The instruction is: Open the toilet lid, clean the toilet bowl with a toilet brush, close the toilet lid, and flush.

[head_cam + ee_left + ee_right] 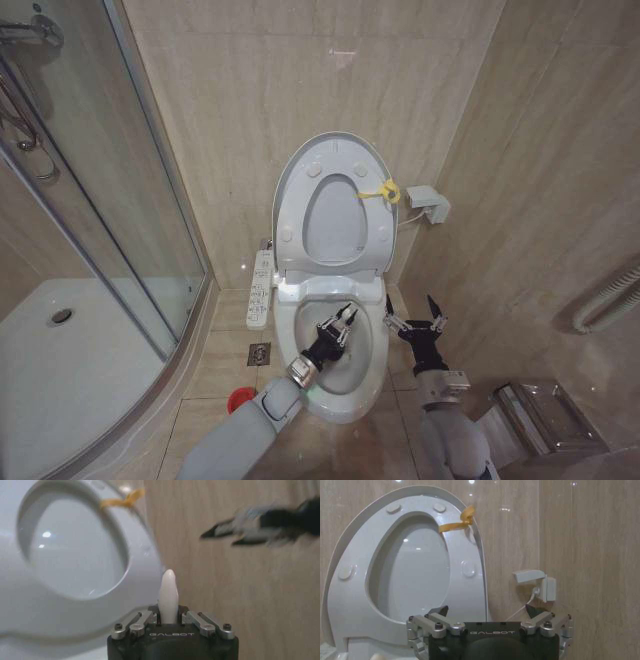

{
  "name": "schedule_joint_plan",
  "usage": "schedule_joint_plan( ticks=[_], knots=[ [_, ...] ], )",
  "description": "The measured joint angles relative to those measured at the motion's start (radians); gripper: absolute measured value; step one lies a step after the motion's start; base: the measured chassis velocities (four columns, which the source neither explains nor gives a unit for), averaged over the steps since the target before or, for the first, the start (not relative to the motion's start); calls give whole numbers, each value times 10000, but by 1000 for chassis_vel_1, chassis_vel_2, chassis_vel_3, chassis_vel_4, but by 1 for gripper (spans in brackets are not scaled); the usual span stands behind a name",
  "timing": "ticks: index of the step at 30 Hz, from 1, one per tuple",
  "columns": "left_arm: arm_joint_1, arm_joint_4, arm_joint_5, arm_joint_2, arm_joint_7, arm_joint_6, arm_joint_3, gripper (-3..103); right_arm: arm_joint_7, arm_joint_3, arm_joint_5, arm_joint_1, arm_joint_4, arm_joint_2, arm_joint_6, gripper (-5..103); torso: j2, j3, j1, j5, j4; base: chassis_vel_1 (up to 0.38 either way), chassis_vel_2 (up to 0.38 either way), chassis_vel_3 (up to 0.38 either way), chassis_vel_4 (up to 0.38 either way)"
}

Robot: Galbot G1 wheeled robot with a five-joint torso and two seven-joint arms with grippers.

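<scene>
The toilet lid (335, 218) stands upright against the wall with the ring seat (377, 228) raised in front of it; a yellow tag (385, 190) hangs at the rim. My left gripper (343, 322) hovers over the open toilet bowl (345, 408), shut on the toilet brush's thin white handle (168, 592), whose tip sticks out between the fingers. The brush's other end is hidden. The red holder (238, 400) sits on the floor left of the bowl. My right gripper (418, 322) is open just right of the bowl's rim, holding nothing; it shows as spread fingers (442, 611).
A button panel (260, 290) runs along the bowl's left side. A glass shower enclosure (100, 250) lies to the left. A wall socket box (428, 204) is beside the lid, and a grab bar (610, 295) and metal shelf (540, 415) to the right. A floor drain (259, 353) is near the holder.
</scene>
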Motion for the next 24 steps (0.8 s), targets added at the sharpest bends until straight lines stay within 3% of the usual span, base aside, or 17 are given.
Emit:
schedule_joint_plan(
  ticks=[6, 14, 17, 19, 24],
  knots=[
    [148, -366, -217, 42, 78, 83, 209, 22, 0, 0, 0, 0, 0, 0, 0, 100, 0, 0, 0, 0, -1, 0, 0, 0, 0],
    [-297, 813, -26, -168, -27, 100, -175, 22, 0, 0, 0, 0, 0, 0, 0, 100, 0, 1, 1, 0, 4, 0, 0, 0, 0],
    [-336, 537, -62, -138, -54, 154, -116, 22, 0, 0, 0, 0, 0, 0, 0, 100, 0, 0, 0, 1, 1, 0, 0, 0, 0],
    [-15, -362, -90, -56, -53, 328, 215, 22, 0, 0, 0, 0, 0, 0, 0, 100, 0, 0, 0, -1, 0, 0, 0, 0, 0],
    [-69, 358, -7, -123, -32, 192, 75, 22, 0, 0, 0, 0, 0, 0, 0, 100, 0, 1, 0, 0, 2, 0, 0, 0, 0]
  ],
)
